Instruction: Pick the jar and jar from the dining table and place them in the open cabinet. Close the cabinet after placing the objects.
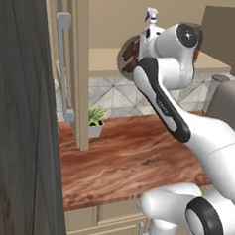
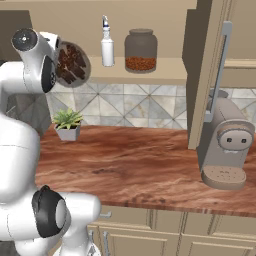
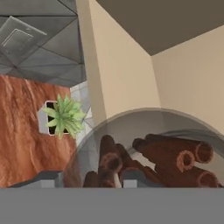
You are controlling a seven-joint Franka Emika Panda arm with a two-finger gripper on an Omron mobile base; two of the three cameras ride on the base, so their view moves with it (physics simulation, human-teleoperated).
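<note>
On the cabinet shelf [image 2: 170, 75], the grains jar [image 2: 140, 50] already stands near its middle, beside a spray bottle [image 2: 107, 42]. Stick jar [image 2: 73, 63] is tipped on its side at the shelf's left end, at the front edge, half behind the arm; the hand view looks into it [image 3: 148, 157]. Tool [image 3: 89, 178] tips sit against the glass, jaws wide apart; whether they grip or are letting go, cannot tell. So one jar is placed, the second is at the shelf but looks not settled, and the door [image 2: 207, 70] stands open, closing left to do. Plant [image 2: 67, 124] and coffee machine [image 2: 227, 142] are on the surface [image 2: 135, 160]. Tool is hidden behind the arm in both base views.
</note>
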